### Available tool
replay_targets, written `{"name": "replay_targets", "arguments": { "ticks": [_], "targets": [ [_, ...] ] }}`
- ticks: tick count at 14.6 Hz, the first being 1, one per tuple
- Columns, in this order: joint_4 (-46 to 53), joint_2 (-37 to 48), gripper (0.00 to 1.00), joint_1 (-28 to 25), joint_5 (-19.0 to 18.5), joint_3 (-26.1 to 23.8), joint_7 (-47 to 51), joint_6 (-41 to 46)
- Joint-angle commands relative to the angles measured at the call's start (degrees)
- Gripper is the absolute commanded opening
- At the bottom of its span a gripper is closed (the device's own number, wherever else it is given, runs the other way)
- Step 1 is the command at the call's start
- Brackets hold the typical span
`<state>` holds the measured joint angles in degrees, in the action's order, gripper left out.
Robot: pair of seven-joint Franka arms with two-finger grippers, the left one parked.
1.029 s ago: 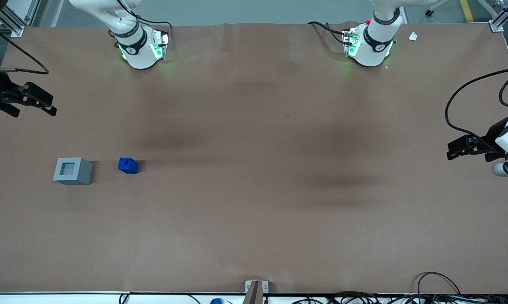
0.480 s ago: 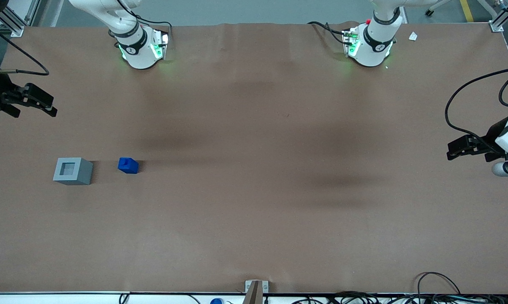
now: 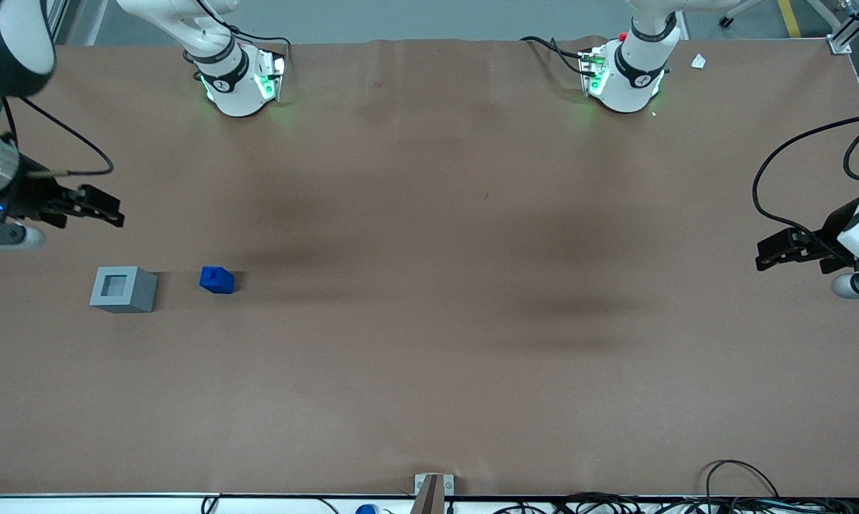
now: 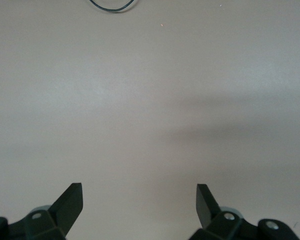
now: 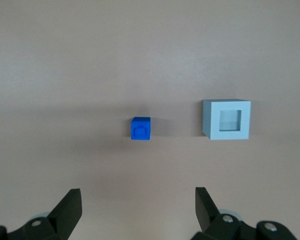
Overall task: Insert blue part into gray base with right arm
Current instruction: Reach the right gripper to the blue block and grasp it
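Near the surface's working-arm edge, we hold our gripper [image 3: 111,214] with jaws spread, and should centre them over the blue part [image 3: 217,280] beside the gray base [image 3: 123,289].

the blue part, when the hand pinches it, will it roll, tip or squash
The blue part looks like a blocky, flat-sided piece resting flat on the table, so it probably won't roll. It seems rigid plastic, unlikely to squash. Being small, it is likely light and might skid or twist if one finger touches first. The hand is open, above the table, apart from it and the base.
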<state>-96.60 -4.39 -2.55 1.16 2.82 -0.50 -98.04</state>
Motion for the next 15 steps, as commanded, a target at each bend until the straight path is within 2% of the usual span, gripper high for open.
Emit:
{"name": "replay_targets", "arguments": {
  "ticks": [1,9,13,15],
  "targets": [
    [-5.6,0.5,1.00,-0.3,0.3,-0.4,0.8,-6.1],
    [-21.7,-0.3,0.97,-0.3,0.4,-0.4,0.8,-26.9],
    [-23.3,-2.8,0.84,-0.3,0.3,-0.4,0.2,-29.8],
    [-23.4,-4.5,0.82,-0.3,0.4,-0.4,0.2,-30.8]
  ]
}}
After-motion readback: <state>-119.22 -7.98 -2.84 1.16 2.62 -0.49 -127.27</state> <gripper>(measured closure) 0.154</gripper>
